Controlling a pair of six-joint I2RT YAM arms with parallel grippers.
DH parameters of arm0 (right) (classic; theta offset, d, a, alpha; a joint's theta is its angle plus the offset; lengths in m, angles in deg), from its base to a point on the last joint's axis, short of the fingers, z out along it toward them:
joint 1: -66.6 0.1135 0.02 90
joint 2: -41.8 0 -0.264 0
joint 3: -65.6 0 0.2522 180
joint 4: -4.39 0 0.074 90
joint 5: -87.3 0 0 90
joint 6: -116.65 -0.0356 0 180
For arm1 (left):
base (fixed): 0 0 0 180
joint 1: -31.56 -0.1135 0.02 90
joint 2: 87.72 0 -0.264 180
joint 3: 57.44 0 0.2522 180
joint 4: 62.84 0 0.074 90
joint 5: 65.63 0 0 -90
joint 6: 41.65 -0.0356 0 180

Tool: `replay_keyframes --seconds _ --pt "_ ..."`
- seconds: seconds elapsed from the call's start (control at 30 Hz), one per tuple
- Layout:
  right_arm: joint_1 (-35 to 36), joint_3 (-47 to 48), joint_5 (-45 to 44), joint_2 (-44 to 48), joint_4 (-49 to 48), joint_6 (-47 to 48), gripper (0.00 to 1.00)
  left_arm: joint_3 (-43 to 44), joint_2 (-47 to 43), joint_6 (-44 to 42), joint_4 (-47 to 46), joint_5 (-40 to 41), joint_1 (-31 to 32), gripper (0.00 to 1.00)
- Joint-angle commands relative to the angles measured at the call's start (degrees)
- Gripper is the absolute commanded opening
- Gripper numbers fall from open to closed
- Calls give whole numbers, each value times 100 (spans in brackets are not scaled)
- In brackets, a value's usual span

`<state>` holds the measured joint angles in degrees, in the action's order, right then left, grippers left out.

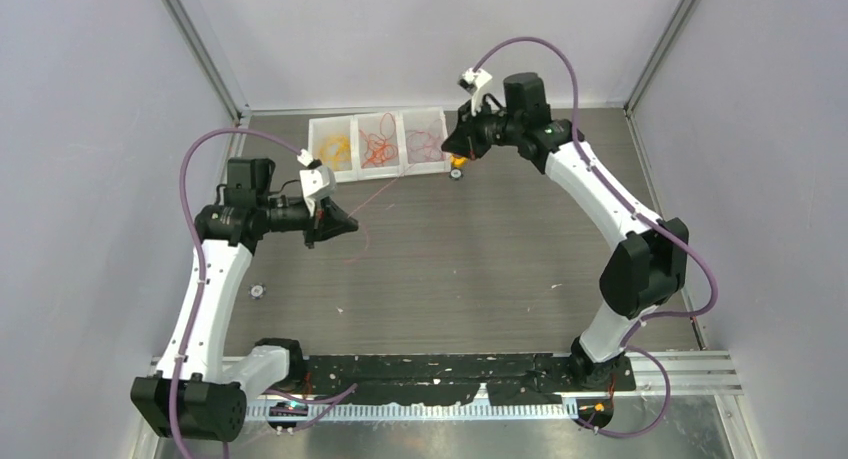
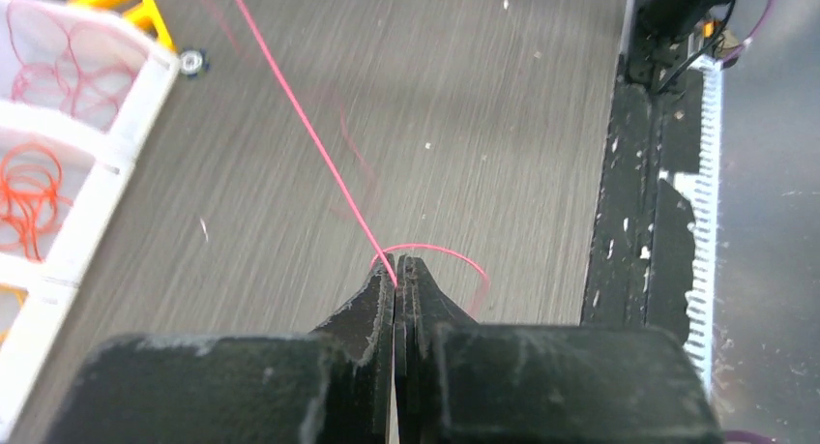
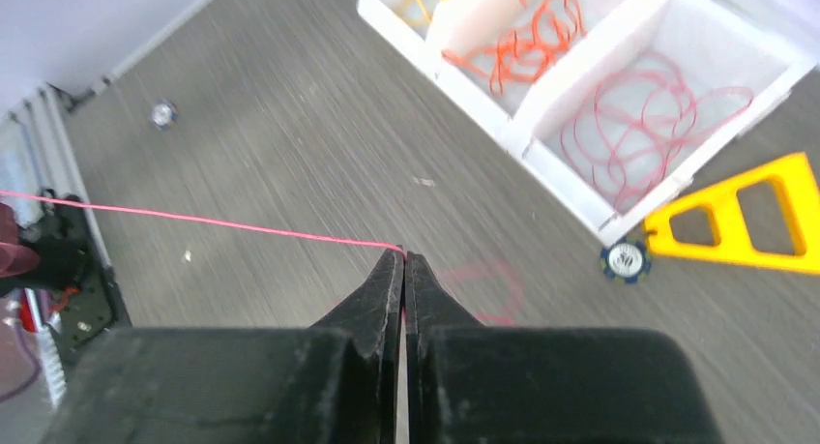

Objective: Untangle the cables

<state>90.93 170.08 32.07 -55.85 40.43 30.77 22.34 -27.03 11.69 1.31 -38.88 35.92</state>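
The red cable (image 2: pixel 309 125) ran taut above the table (image 1: pixel 480 279) from the left pincer (image 2: pixel 396 270), clamped tight on it, toward two o'clock to the right pincer (image 3: pixel 403 255), likewise clamped, nearer the sorting tray (image 3: pixel 571 200).

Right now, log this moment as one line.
left gripper: shut on red cable | right gripper: shut on red cable | red cable: stretched straight between grippers | tray: yellow, orange, red strands separated
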Motion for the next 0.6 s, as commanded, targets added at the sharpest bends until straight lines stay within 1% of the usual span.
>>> replay_keyframes --seconds 0.0,0.13,0.2,0.27,0.37,0.47,0.57 --pt "-233 712 119 488 -31 -204 5 -423 82 -1016 773 140 -344 0" --pt "-321 958 438 698 -98 -378 5 -723 341 -1102 481 370 -410 0" --pt "-305 949 625 823 -317 -745 5 -754 418 -750 110 253 -410 0" --pt "-253 916 735 939 -574 -1057 6 -778 448 -190 -511 191 -365 0" --pt "-175 895 863 1030 -909 -1505 5 -779 454 248 -1309 273 -13 0" --pt "-35 993 970 1016 -1225 -1821 5 -841 500 762 -2057 629 396 0" --pt "27 1122 1084 930 -1603 -2358 5 -887 692 1426 -2853 1076 768 0"
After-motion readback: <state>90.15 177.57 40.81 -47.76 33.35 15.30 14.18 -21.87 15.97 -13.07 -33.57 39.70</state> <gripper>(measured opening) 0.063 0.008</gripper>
